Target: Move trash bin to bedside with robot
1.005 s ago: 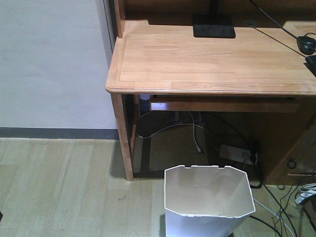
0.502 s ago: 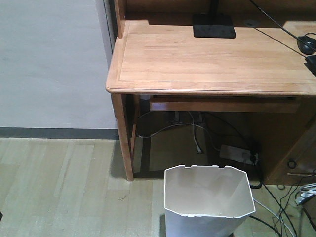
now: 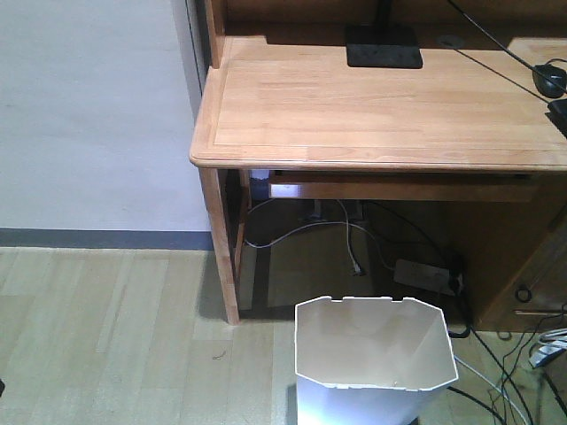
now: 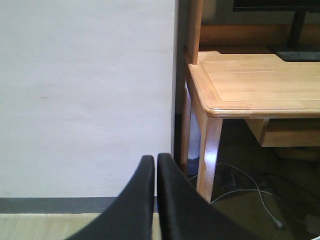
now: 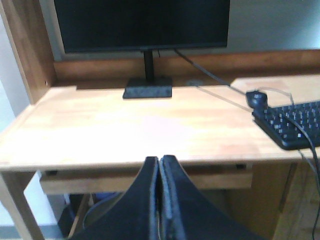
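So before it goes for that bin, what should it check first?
1. Trash bin upright, nothing seen inside: ok.
2. Left tool shut and empty: ok.
3. Right tool shut and empty: ok.
4. A tool at the bin's rim: not ok; both wrist views show the desk, no bin.
5. Floor around the bin free: not ok; cables lie by its right side.
6. Bedside located: cannot tell; no bed in view.

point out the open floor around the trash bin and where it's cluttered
Open floor lies left of the trash bin, bordered by the desk leg and the grey baseboard. The desk top is bare in front of the monitor stand. Crowded: cables and a power strip right of and behind the bin.
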